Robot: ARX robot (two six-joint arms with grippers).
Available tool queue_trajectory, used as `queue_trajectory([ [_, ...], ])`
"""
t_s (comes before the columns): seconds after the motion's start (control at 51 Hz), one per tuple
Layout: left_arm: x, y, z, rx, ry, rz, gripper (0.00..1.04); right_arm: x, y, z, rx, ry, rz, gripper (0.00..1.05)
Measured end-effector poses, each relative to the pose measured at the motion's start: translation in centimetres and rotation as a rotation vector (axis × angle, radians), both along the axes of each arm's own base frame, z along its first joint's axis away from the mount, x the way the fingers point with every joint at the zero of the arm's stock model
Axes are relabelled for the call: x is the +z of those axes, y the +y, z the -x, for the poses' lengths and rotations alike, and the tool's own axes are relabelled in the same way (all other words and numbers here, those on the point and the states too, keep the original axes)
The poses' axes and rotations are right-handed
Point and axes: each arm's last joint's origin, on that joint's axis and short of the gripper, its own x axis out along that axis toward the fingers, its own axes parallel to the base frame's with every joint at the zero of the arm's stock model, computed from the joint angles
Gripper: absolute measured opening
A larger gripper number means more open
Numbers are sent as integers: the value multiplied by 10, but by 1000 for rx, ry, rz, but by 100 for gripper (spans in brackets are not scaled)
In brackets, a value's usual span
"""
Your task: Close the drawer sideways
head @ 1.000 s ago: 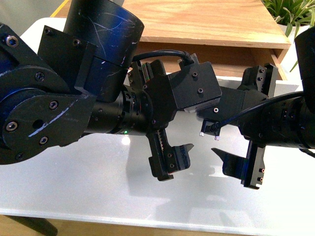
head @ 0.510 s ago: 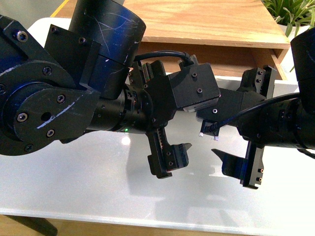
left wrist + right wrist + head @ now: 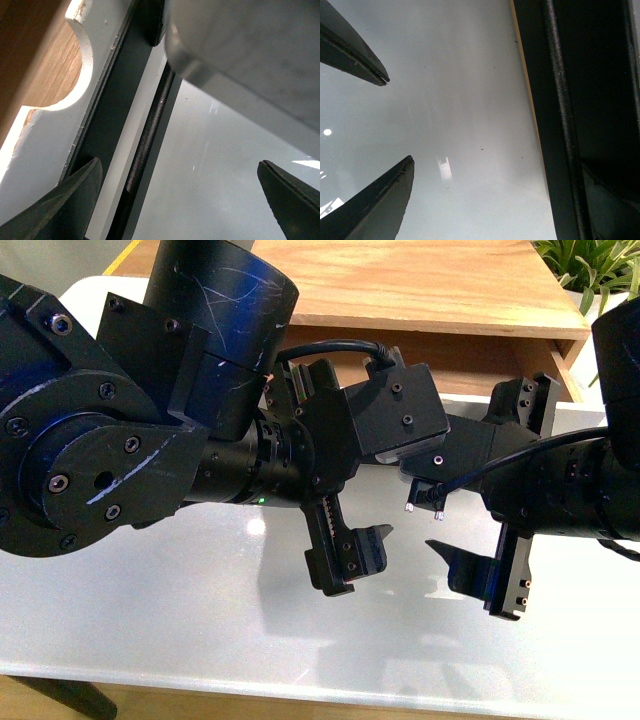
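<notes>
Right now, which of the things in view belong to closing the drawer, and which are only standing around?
Part of the job:
- drawer, white front with a half-round notch
- black bar handle
- left gripper, open
- right gripper, open

Just standing by:
- white table
- green plant

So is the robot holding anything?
Nothing. The left gripper and the right gripper are both open and empty. Neither grips the long black bar handle.
</notes>
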Motion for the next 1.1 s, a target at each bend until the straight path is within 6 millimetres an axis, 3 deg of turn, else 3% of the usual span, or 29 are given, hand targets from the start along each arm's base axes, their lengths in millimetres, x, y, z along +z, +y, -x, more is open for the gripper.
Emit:
queue_trajectory([
  [0.353,0,-3,-5,11,-6,4,96,2,-3,-8,-17,-29,-1,96],
  [0.647,8,-9,-15,21,-39,23,96,17,-4,-27,-61,-134,0,96],
  [1.098,4,-17,-28,24,-51,15,96,10,-7,-39,-87,-140,3,96],
])
